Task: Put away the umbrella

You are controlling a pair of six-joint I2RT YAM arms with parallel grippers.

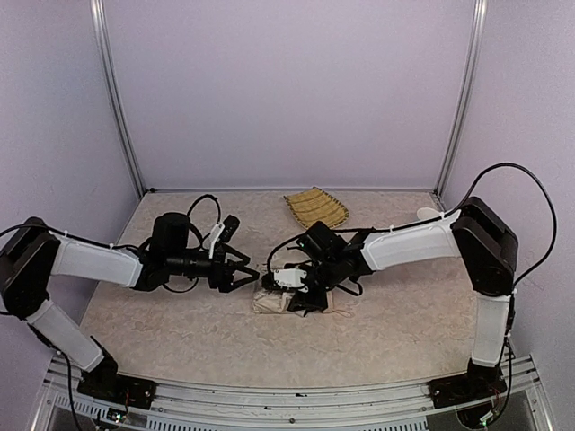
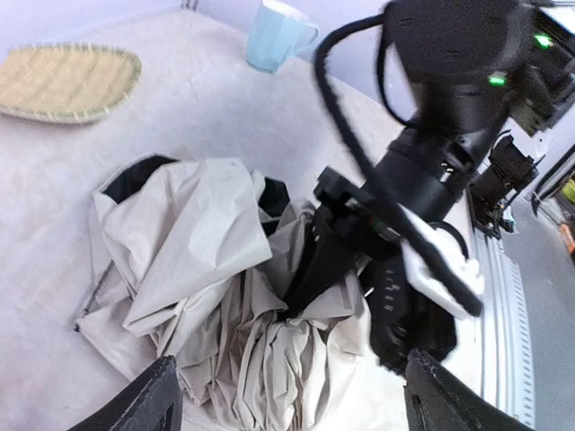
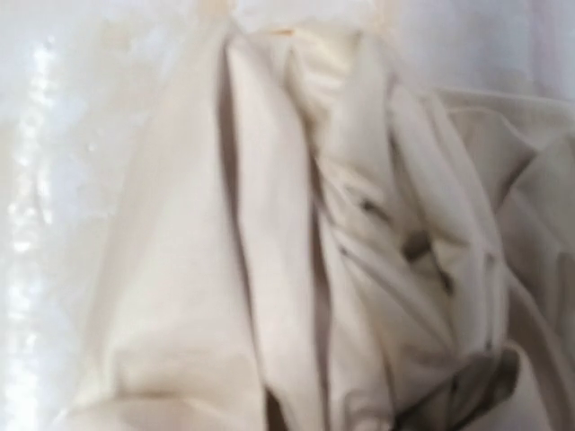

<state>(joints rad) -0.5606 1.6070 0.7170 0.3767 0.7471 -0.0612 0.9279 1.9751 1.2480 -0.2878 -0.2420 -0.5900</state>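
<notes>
one umbrella (image 1: 269, 302) lies as a crumpled cream heap on the table (image 1: 404, 314), just below the middle of the overhead view, with black patches showing at its upper edge in the left wrist view. two arms reach toward it, one from each side of the frame. the right gripper (image 2: 346, 301) comes down from the upper right of the left wrist view and digs into the heap, its jaws partly closed with a fold of the fabric bunched between them. the right wrist view is filled by pale folds, blurred, with none of its own fingers showing. the left gripper (image 1: 252, 276) sits just left of the heap, its two fingers (image 2: 157, 400) spread wide at the bottom corners of its own view, with nothing held between them. one woven basket tray (image 1: 316, 208) lies above centre near the back wall, well apart from the umbrella. one pale blue cup (image 2: 274, 34) stands at the top of the left wrist view.
</notes>
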